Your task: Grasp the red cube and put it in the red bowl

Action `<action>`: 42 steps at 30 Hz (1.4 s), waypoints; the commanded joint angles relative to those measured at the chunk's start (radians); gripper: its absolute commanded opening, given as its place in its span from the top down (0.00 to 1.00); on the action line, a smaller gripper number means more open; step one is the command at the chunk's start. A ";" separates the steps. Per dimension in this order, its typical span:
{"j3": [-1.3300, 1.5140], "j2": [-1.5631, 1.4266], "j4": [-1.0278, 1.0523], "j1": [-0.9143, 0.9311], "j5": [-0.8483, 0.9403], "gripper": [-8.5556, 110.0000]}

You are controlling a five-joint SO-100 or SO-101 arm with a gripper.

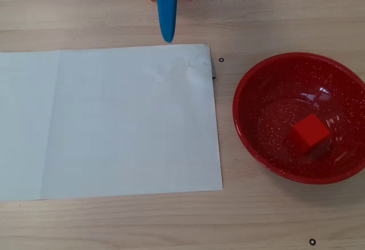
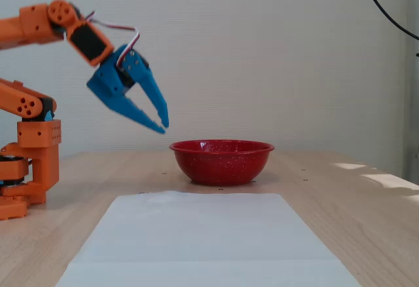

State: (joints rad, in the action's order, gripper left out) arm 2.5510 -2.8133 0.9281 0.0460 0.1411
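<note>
The red cube [image 1: 311, 133] lies inside the red bowl [image 1: 246, 90], right of its middle, in the overhead view. In the fixed view the bowl [image 2: 221, 164] stands on the table and its wall hides the cube. My blue gripper [image 2: 163, 128] hangs in the air left of the bowl and above rim height, pointing down toward it. Its fingers are spread apart and hold nothing. In the overhead view the gripper [image 1: 167, 37] shows at the top edge, just beyond the far edge of the paper and well left of the bowl.
A large white paper sheet [image 1: 114, 124] lies flat on the wooden table, left of the bowl in the overhead view. The orange arm base [image 2: 29, 169] stands at the left in the fixed view. Small black marks [image 1: 312, 241] dot the table.
</note>
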 commanded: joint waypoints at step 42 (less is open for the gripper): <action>0.591 -0.480 -0.011 -0.025 0.061 0.92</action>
State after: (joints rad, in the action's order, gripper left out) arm 3.1247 -3.2689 0.9219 0.0230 0.1917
